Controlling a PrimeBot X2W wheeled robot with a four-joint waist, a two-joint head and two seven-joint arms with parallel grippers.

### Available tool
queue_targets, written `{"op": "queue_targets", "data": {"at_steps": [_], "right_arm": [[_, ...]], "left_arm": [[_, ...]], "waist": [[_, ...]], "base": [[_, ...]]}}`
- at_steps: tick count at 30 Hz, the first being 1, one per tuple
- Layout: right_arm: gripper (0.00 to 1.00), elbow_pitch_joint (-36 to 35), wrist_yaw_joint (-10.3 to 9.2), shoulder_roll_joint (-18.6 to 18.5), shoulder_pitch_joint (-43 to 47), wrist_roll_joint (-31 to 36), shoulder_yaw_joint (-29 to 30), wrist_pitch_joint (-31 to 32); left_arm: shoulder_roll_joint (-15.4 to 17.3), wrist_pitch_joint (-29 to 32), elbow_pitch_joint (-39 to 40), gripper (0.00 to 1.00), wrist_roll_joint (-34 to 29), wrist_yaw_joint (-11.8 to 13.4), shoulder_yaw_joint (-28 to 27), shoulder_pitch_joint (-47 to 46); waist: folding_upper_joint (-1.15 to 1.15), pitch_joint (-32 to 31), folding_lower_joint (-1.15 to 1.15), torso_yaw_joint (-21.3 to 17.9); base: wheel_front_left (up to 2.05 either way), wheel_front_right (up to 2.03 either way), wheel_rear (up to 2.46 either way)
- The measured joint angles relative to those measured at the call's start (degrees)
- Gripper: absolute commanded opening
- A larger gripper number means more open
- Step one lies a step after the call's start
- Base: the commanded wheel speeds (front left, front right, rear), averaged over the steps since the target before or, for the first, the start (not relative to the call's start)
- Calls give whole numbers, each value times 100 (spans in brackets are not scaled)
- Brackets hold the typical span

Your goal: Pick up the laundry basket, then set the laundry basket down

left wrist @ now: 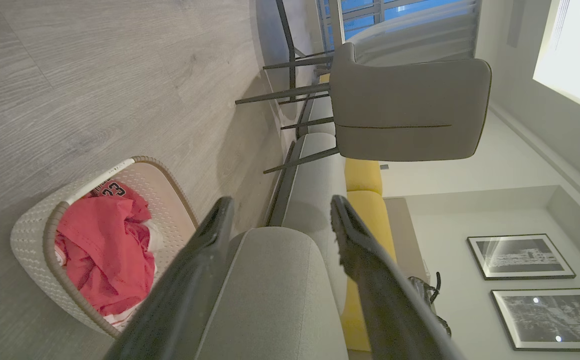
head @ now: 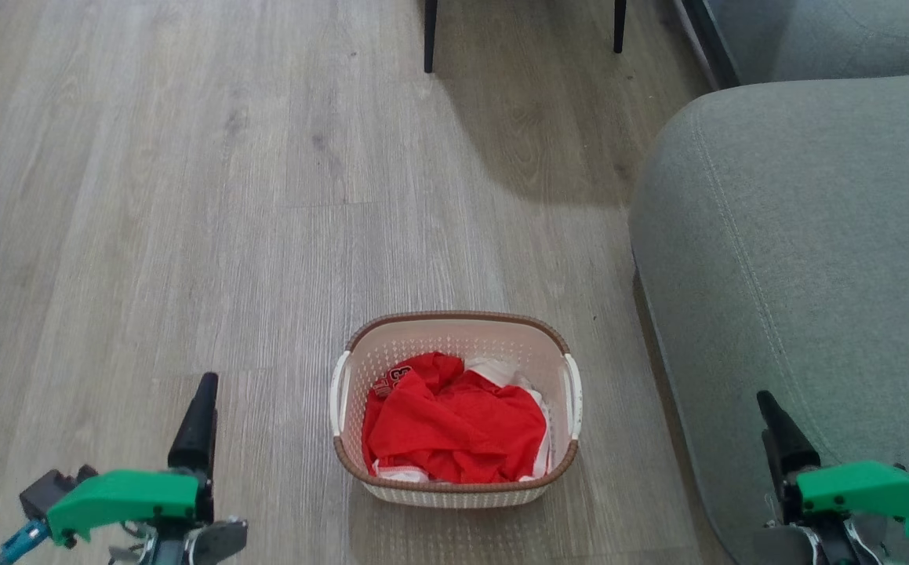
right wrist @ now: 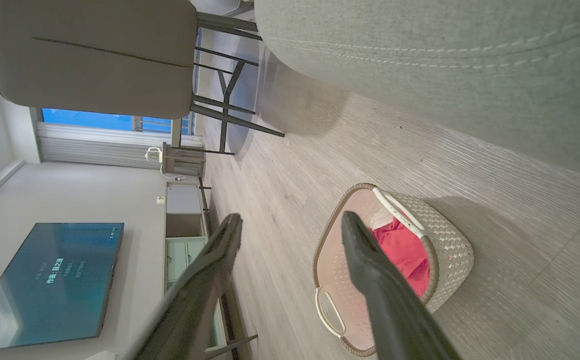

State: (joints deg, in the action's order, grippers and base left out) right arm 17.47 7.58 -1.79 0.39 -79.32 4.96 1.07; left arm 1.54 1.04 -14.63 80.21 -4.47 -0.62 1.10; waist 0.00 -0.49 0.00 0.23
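At the lower left of the head view the left pincer point(head: 203, 392) hangs over the wooden floor point(head: 187, 196), well apart from the load. Its wrist view shows its two dark fingers spread apart with nothing between them. The laundry basket point(head: 454, 494) stands upright on the floor between the two arms and just beside the grey sofa point(head: 799, 259). A crumpled red garment point(head: 454, 428) is heaped inside, and the basket's white handles, the left one point(head: 338, 392) and the right one point(head: 574, 392), each face an arm. That layout probably explains the stance: one pincer stationed on each side, so each can close on its own handle and the basket can rise level without spilling the cloth. At the lower right the right pincer point(head: 768, 408) sits in front of the sofa's arm, fingers likewise parted and empty in its wrist view. Neither pincer touches the basket, so I judge the pick-up not yet begun. The sofa crowds the right side, so that arm has less room to approach.
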Motion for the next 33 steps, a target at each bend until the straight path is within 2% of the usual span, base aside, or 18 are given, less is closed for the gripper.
{"op": "queue_targets", "data": {"at_steps": [8,19,33], "right_arm": [[100,-175,0,0,0,651,-115,-92],[100,-383,0,-1,4,1639,-313,-280],[100,-521,0,-3,8,2813,-534,-490]], "left_arm": [[2,-116,146,100,-648,98,81,2],[5,-272,308,100,-1931,157,290,16],[73,-523,431,100,-3389,401,545,179]], "waist": [[0,-20,0,9],[0,-61,0,7],[0,-94,0,5]], "base": [[0,0,0],[0,0,0],[0,0,0]]}}
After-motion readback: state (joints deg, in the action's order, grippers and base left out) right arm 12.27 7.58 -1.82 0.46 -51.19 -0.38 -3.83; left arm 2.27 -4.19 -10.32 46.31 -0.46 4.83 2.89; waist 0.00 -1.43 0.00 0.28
